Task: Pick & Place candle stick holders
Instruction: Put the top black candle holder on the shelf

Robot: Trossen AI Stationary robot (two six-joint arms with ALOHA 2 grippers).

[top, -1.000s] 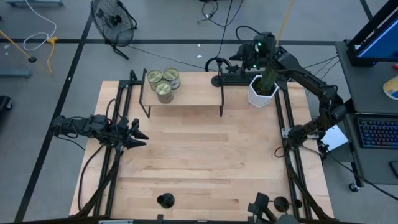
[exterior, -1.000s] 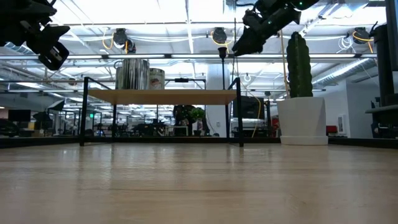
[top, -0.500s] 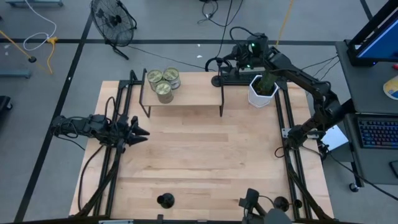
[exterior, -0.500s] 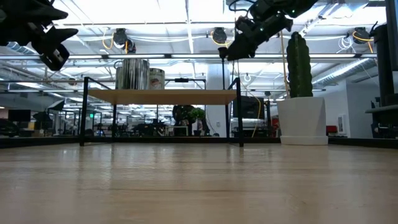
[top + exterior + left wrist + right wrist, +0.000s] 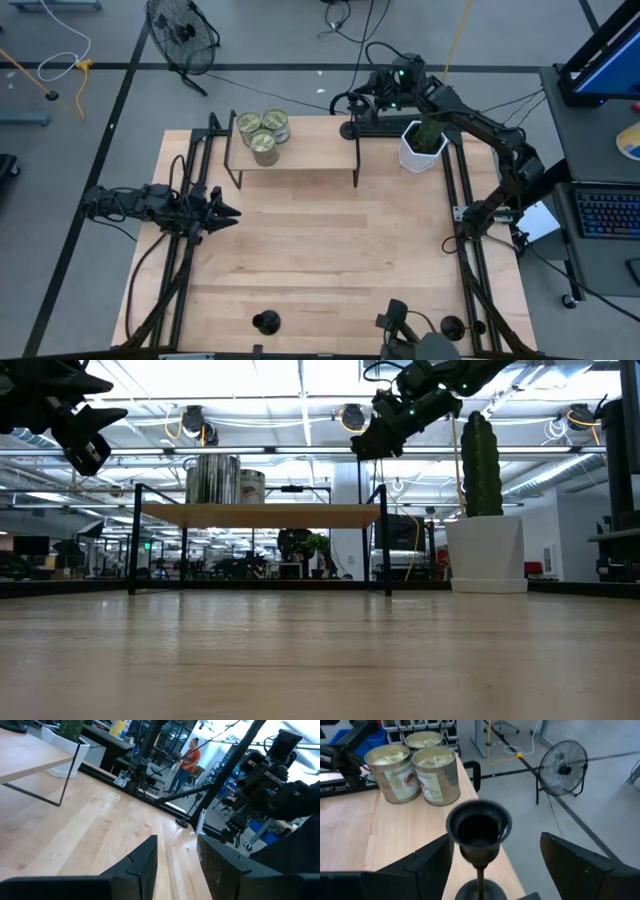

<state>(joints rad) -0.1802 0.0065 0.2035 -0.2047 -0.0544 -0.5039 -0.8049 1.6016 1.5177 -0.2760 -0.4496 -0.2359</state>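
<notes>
One black candle stick holder (image 5: 478,827) stands by its round base on the far right corner of a small wooden shelf (image 5: 300,158); in the high view that candle stick holder (image 5: 348,129) shows as a dark spot. My right gripper (image 5: 492,865) is open. Its fingers stand on either side of the holder's stem and cup, apart from them. It comes slanting down from the table's right (image 5: 358,104), high above the shelf (image 5: 366,444). Two more holders (image 5: 265,322) (image 5: 452,326) stand at the table's near edge. My left gripper (image 5: 226,213) (image 5: 177,842) waits open at the table's left, holding nothing.
Three tin cans (image 5: 263,132) stand on the shelf's far left part. A cactus in a white pot (image 5: 422,146) stands at the far right, under my right arm. A fan (image 5: 182,33) is on the floor beyond the table. The table's bare wooden middle (image 5: 320,250) carries nothing.
My right gripper has moved toward the table's left and slightly down, closing in on the candle stick holder on the shelf; its fingers have stayed open.
</notes>
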